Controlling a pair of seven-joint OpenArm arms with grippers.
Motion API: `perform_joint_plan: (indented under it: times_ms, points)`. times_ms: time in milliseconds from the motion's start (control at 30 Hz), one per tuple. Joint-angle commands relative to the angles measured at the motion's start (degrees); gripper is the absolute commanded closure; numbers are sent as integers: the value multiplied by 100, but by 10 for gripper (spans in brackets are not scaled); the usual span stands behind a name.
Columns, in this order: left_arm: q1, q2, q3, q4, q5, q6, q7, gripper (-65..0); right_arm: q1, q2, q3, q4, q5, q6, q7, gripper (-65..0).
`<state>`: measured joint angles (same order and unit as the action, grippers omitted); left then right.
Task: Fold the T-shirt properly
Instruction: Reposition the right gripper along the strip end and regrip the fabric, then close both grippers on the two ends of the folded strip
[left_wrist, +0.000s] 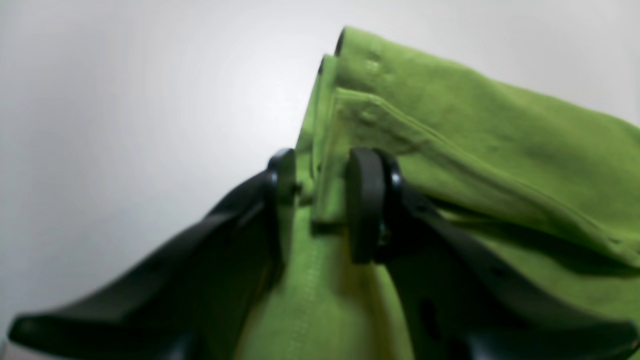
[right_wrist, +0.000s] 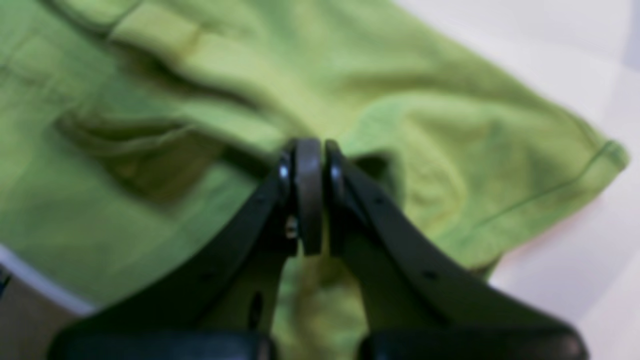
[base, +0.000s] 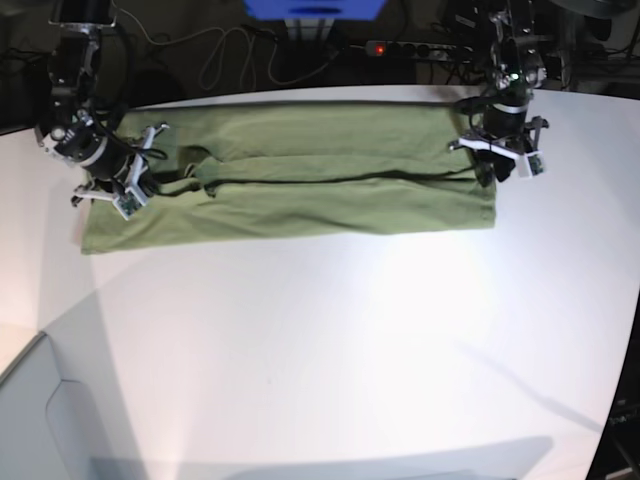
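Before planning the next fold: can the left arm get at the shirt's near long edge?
Probably yes: the white table beside the T-shirt is bare, though the left gripper is part open over its end.

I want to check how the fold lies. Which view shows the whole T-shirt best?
The base view: the T-shirt lies full length on the table, folded into a long band. The left wrist view shows only bunched layers at one end; the right wrist view shows a blurred, wrinkled patch.

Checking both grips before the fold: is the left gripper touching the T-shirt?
Not touching: the left wrist view shows the left gripper part open over the T-shirt.
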<state>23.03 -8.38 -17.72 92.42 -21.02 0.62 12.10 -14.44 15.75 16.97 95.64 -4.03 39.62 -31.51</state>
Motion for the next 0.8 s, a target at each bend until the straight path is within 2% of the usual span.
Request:
perform_joint_plan:
  times_ms: [0, 167, 333, 567, 767]
  points:
    - [5, -45, -18, 107, -13, -23, -142, -177, -117, 82, 39, 226, 91, 38, 105, -1]
    - [5, -45, -18, 107, -13, -49, -142, -177, -556, 232, 83, 990, 91, 38, 105, -1]
    - [5, -45, -18, 116, -13, -49, -142, -177, -266, 197, 505, 1360, 91, 38, 105, -1]
    - [102, -45, -18, 371, -13, -58, -142, -177, 921, 214, 496, 67, 91, 38, -528, -1]
    - [181, -45, -18, 784, -13, -58, -142, -177, 991, 241, 479, -706, 91, 38, -555, -1]
